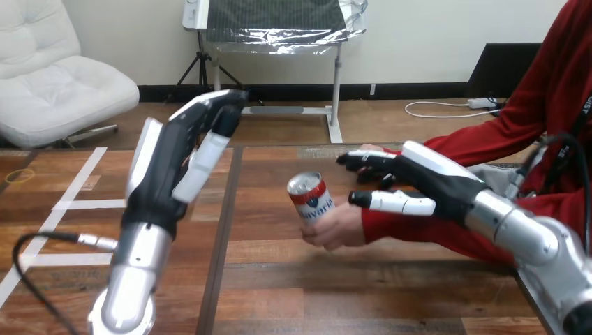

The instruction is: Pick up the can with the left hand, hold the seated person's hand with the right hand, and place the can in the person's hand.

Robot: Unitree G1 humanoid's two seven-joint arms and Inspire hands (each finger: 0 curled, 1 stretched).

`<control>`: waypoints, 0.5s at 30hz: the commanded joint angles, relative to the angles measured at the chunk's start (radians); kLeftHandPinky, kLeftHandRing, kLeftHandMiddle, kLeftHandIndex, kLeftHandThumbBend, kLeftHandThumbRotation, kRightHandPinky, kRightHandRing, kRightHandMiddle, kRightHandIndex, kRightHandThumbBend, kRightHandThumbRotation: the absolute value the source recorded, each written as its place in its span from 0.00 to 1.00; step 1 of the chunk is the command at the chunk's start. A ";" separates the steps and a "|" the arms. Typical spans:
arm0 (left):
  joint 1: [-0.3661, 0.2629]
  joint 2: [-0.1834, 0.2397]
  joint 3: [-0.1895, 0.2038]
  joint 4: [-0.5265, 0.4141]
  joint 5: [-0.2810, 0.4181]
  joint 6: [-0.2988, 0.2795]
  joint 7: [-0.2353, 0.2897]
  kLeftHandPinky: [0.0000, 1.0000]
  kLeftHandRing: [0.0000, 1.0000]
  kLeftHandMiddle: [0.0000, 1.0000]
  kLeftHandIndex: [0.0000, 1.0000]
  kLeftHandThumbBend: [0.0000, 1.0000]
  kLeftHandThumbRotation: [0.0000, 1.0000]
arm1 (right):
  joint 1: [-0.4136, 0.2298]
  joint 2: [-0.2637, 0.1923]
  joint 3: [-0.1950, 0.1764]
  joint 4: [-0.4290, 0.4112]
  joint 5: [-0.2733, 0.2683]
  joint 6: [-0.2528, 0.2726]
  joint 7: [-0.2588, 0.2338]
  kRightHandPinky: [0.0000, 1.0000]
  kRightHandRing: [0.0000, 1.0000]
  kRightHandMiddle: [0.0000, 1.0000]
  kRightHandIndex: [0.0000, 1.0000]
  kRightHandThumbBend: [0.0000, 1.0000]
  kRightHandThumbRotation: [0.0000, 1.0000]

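Note:
A red-and-white can [311,197] stands tilted in the person's hand [338,227], whose fingers are wrapped round its lower part, just above the table's middle. My left hand [178,164] hangs raised to the left of the can, well apart from it, open with relaxed fingers and holding nothing. My right hand [426,181] lies over the person's red-sleeved wrist [391,227]. Its thumb [394,202] stretches straight along the top of the cuff, and its fingers [363,159] reach out nearly straight on the far side. I see no finger curled round the wrist.
The wooden table [279,279] has a dark seam running front to back left of centre and white tape lines [77,204] at the left. The person's other red-sleeved arm [489,136] rests at the table's far right.

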 commanded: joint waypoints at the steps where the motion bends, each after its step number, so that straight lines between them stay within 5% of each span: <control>1: 0.016 0.004 0.018 -0.056 -0.026 -0.060 0.002 0.79 0.77 0.76 0.70 0.62 1.00 | 0.028 0.058 -0.077 -0.123 0.079 0.034 -0.059 0.74 0.87 0.90 0.90 0.85 1.00; 6: 0.053 0.001 0.023 -0.072 -0.039 -0.086 0.001 0.74 0.75 0.75 0.69 0.61 1.00 | 0.082 0.106 -0.119 -0.185 0.162 0.022 -0.079 0.78 0.90 0.92 0.92 0.80 1.00; 15: 0.141 -0.010 0.031 -0.137 -0.092 -0.088 -0.009 0.65 0.73 0.75 0.70 0.60 1.00 | 0.174 0.192 -0.157 -0.304 0.266 -0.093 -0.118 0.84 0.92 0.93 0.93 0.76 1.00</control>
